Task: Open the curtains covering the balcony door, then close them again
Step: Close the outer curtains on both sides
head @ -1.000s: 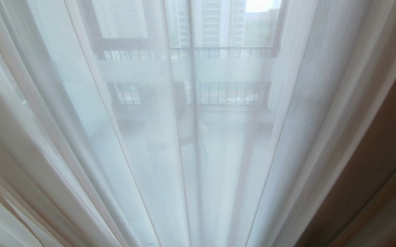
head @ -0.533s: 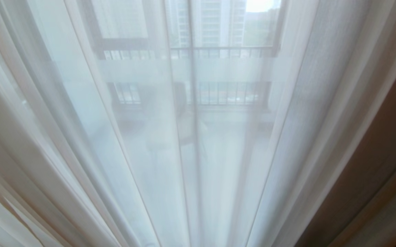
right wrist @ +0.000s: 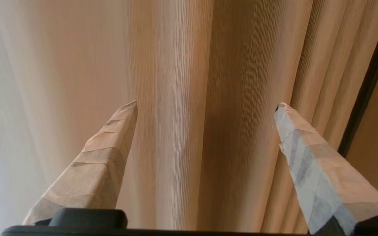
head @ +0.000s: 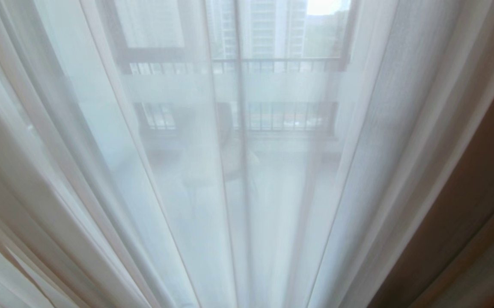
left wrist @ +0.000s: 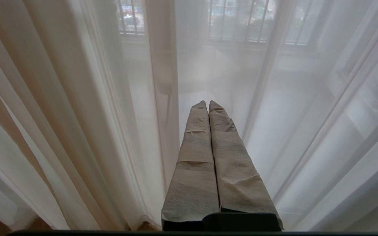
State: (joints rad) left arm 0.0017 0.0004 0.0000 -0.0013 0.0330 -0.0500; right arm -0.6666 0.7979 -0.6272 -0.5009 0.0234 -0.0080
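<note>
no containers showing anywhere, nothing sitting inside anything.

the curtains [head: 401, 128] are filling the whole head view: white sheer layer hanging in long folds across the middle and left, thicker cream-beige layer showing as a darker strip down the right edge [head: 478, 184]. two layers counted.

the balcony door [head: 240, 107] is sitting right behind the sheer, only reading through the cloth: one dark vertical frame bar near centre, a pale frosted band running across it. any characters on the band are too hazy to make out. behind that, black railing bars [head: 290, 115] and tall buildings [head: 268, 30] are showing faintly, top cut off by the frame edge. some dark shape is standing on the balcony side near the centre bar, can't tell what it is.

neither arm is appearing in the head view.

left gripper [left wrist: 207, 104]: two taped fingers pressing flat together, tips touching, nothing between them, pointing at the sheer folds with the cloth just ahead.

right gripper [right wrist: 205, 106]: two taped fingers [right wrist: 103, 164] standing wide apart, gripping nothing. the ribbed beige drape [right wrist: 182, 98] is hanging across the gap between them; can't tell whether the tips are touching it. a dark frame edge [right wrist: 366, 85] is running along one side.
</note>
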